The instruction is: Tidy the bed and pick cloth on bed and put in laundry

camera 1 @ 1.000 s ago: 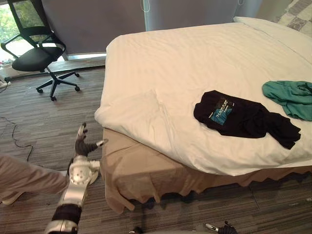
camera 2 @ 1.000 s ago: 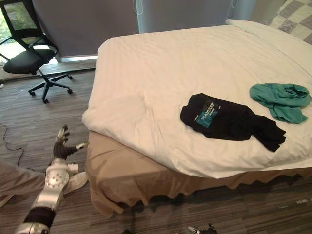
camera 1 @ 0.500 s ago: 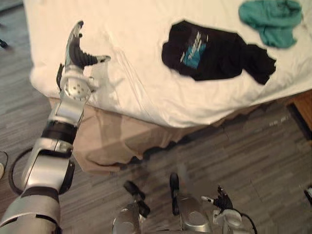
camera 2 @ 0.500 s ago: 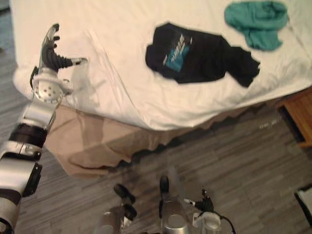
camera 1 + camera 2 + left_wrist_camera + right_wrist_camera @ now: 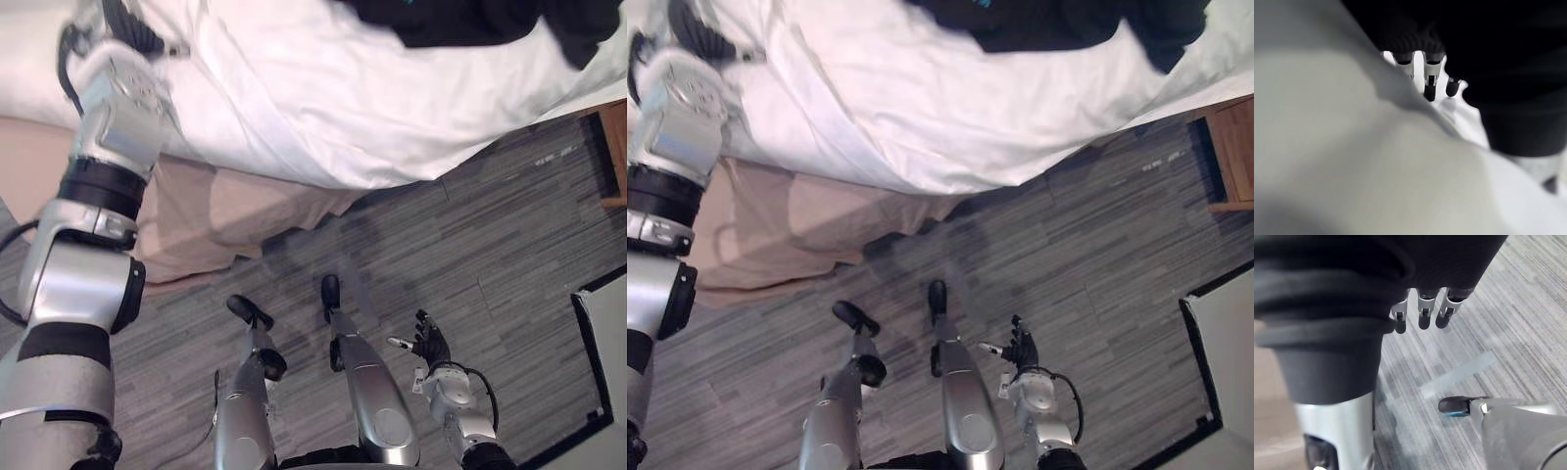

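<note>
At eleven o'clock our left hand (image 5: 120,61) is over the bed's white duvet (image 5: 323,108), its fingers (image 5: 1429,83) straight and holding nothing. The black garment (image 5: 470,22) lies on the duvet at one o'clock, well apart from it. At five o'clock our right hand (image 5: 431,346) hangs above the floor (image 5: 509,245), fingers loosely spread and empty.

By the silvery, faintly glossy left hand (image 5: 120,76), the white sheet (image 5: 323,117) is matt, creased cloth. Beyond it lies a matt black cloth shirt (image 5: 470,22). Below the hand hangs a tan cloth bed skirt (image 5: 211,211) over the matt, grey-streaked floor (image 5: 490,245).
</note>
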You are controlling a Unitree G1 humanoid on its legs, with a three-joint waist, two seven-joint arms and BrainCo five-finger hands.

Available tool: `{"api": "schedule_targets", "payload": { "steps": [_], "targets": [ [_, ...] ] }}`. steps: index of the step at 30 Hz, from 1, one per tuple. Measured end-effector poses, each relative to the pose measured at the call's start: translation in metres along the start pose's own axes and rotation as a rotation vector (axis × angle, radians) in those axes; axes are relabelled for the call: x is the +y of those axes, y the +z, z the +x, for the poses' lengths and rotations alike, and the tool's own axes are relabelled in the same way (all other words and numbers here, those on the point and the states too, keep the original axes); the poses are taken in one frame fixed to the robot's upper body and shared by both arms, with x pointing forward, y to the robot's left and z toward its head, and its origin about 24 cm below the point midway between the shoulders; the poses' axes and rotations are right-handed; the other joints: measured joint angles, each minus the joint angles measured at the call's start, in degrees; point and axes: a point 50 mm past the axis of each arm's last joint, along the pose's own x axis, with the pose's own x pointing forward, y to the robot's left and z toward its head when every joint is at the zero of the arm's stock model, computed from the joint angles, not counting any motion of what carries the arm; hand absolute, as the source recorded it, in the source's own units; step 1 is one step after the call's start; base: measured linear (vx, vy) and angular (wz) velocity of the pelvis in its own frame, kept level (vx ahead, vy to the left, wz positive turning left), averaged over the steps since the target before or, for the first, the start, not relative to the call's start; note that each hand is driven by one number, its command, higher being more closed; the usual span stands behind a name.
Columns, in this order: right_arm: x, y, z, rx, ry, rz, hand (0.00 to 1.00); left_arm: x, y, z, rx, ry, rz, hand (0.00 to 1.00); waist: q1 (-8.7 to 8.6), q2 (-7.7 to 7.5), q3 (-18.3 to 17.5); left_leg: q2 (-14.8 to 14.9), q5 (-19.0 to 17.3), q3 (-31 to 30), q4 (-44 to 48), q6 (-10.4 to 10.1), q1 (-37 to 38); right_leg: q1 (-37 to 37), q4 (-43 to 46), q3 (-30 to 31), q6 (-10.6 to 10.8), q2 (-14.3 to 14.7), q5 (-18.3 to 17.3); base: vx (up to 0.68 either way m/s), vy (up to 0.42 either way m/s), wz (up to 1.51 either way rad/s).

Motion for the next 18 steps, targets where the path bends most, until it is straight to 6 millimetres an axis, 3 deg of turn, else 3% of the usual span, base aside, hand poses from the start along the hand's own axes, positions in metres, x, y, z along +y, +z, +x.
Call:
{"api": "schedule_targets", "payload": {
  "steps": [7,11,13,14,15,18],
  "targets": [
    [-0.022,0.025,0.002,-0.111,-0.052,0.068,0.00,0.013,-0.013,0.005,0.042,-0.094,0.113,1.00,0.05,0.04,0.01,0.11,0.02,0.07,-0.27,0.04,0.33,-0.10,0.95,-0.49,0.13,-0.02,-0.06,0.00,0.000,0.00],
    [-0.039,0.023,-0.002,-0.104,-0.094,0.070,0.00,-0.024,-0.045,0.005,0.072,-0.271,-0.064,1.00,0.09,0.45,0.30,0.27,-0.38,-0.21,-0.29,-0.39,5.57,5.51,0.83,-1.71,0.22,-0.05,-0.78,0.01,-0.011,0.03],
    [-0.044,0.010,-0.007,-0.047,-0.100,0.055,0.00,-0.061,-0.075,-0.007,0.090,-0.392,-0.167,1.00,0.24,0.87,0.17,0.27,-1.61,-0.66,-0.30,-1.47,9.94,10.45,0.69,-3.02,0.20,-0.26,-2.07,0.00,-0.024,0.13],
    [-0.045,0.006,-0.008,-0.025,-0.103,0.049,0.00,-0.069,-0.080,-0.010,0.087,-0.413,-0.182,1.00,0.32,0.89,0.18,0.27,-1.65,-0.79,-0.29,-1.52,10.82,11.48,0.69,-3.25,0.16,-0.30,-2.35,0.01,-0.023,0.20],
    [-0.048,-0.003,-0.009,0.018,-0.111,0.042,0.00,-0.083,-0.090,-0.017,0.082,-0.447,-0.208,0.00,0.55,1.04,0.15,0.26,-1.77,-1.37,-0.28,-1.67,12.06,13.04,0.70,-3.90,0.19,-0.39,-2.71,0.03,-0.025,0.24],
    [-0.060,-0.021,-0.016,0.103,-0.172,0.059,0.00,-0.113,-0.121,-0.043,0.071,-0.511,-0.306,0.00,2.10,2.04,-0.13,0.12,-2.01,-2.25,-0.27,-1.71,15.64,17.26,0.76,-5.31,0.19,-0.67,-3.63,0.05,-0.009,0.18]
  ]
}}
